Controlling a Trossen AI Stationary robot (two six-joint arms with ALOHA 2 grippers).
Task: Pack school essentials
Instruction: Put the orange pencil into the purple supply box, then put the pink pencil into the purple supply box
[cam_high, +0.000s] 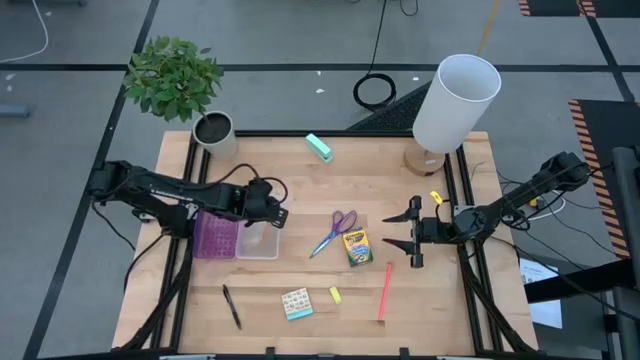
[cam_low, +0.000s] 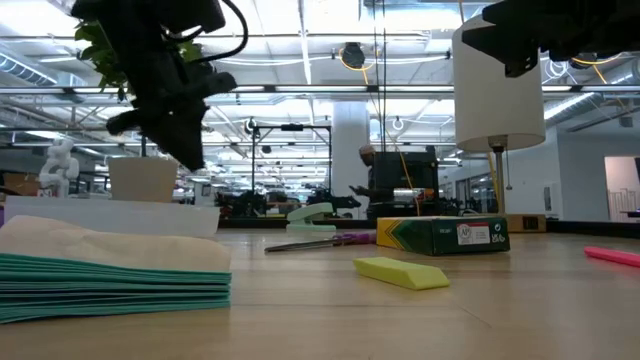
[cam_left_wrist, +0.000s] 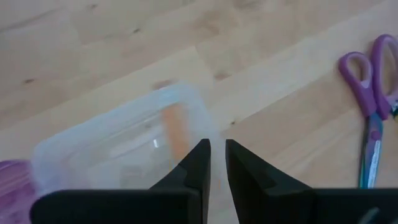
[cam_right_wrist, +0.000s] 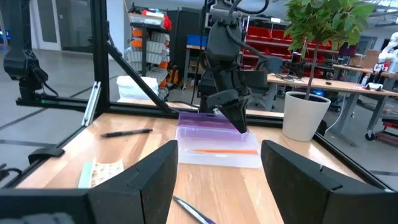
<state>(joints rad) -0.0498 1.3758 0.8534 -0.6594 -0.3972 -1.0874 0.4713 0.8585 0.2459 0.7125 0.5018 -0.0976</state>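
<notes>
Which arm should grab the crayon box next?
Right. Its open pincer hovers just beside the crayon box; the left pincer sits nearly closed over the clear case.

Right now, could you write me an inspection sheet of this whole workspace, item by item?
Surface: light wooden table, black frame around it.
Job's things: orange pencil lies inside the clear case; scissors, crayon box, pink pencil, black pen, patterned pad and small yellow piece lie loose on the table.
Clutter: teal stapler, white lamp, potted plant.
Grippers: left end effector above the case, fingers almost together, holding nothing; right end effector open, beside the crayon box, empty.
Cables: black coil on the floor beyond the table.
Surroundings: a workshop with shelves; a person far behind.
</notes>
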